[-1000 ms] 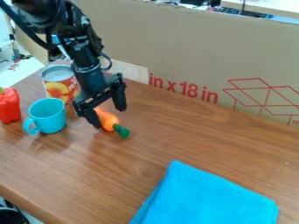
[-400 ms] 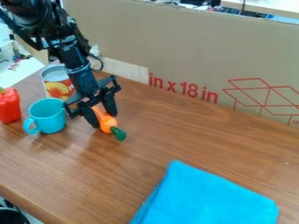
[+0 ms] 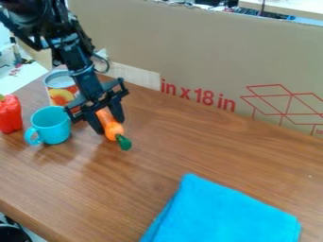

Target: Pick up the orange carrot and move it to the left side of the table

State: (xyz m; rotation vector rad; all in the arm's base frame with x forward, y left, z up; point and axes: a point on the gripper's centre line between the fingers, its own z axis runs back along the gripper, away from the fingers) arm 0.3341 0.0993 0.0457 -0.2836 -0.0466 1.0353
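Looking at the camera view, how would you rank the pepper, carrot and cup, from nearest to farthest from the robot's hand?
From the hand:
1. Carrot, right at the hand.
2. Cup, just to the left in the picture.
3. Pepper, farther left, beyond the cup.

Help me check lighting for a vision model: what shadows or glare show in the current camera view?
In the camera view, light looks diffuse: soft-edged shadows on the wooden table by the turquoise cup and near the orange carrot; the blue cloth is fairly evenly lit, without obvious glare.
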